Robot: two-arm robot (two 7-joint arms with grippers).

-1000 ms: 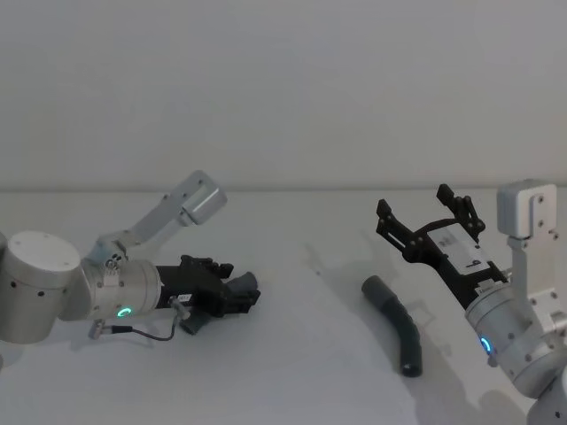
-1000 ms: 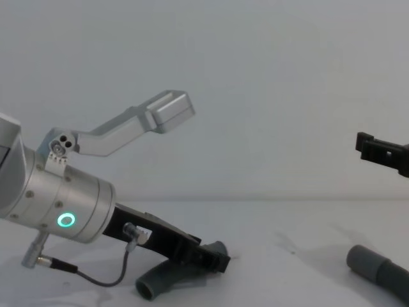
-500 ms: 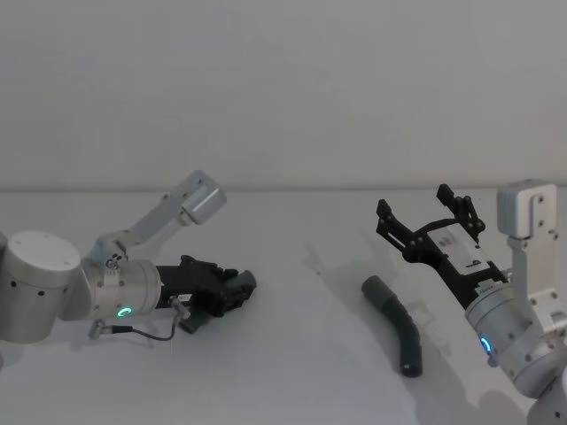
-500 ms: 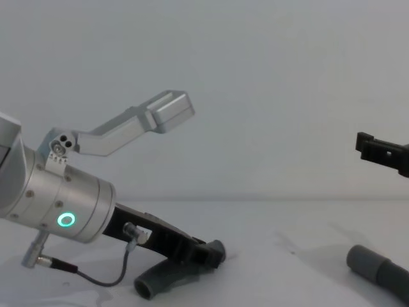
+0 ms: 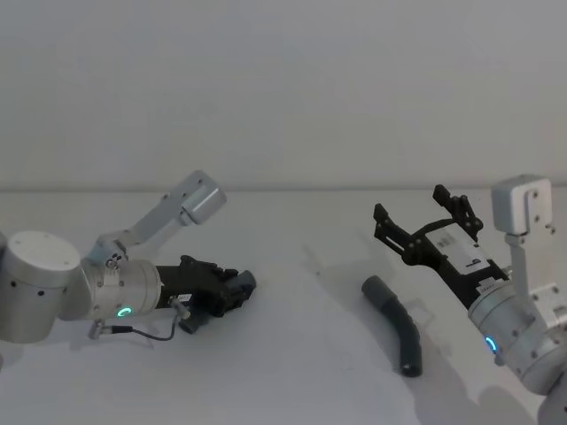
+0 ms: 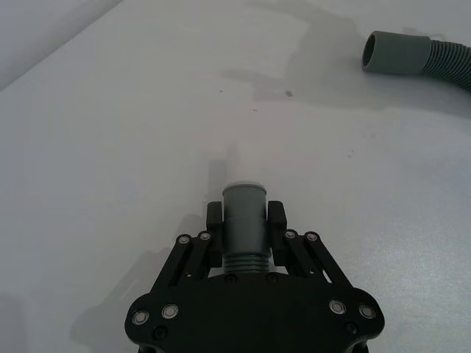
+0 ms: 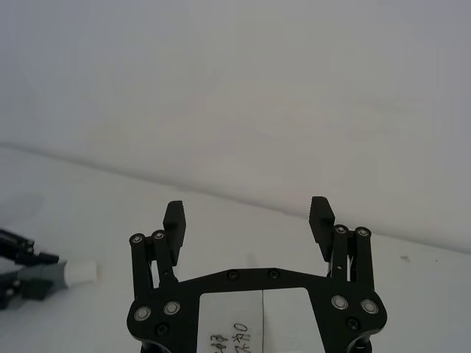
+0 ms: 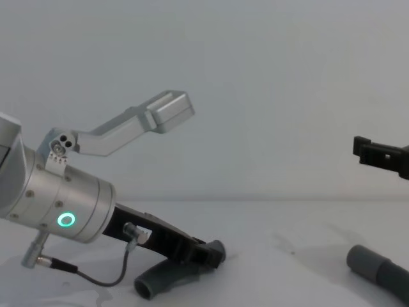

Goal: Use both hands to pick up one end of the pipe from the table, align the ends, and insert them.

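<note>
A plain pale-grey wall (image 5: 283, 88) takes the head view's upper part, 9 through 12 to 3 o'clock. Below it lies the matte white table (image 5: 292, 354) — they meet in a level line. Soft light; faint shadows (image 5: 317, 259) just right of centre.

Right pincer (image 7: 249, 217) label (image 7: 261, 320): handwritten marks, unreadable.

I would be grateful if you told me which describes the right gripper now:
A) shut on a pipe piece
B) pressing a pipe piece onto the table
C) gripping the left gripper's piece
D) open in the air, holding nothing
D: the right gripper has its fingers spread with nothing between them, and the loose pipe piece lies on the table below it.
</note>
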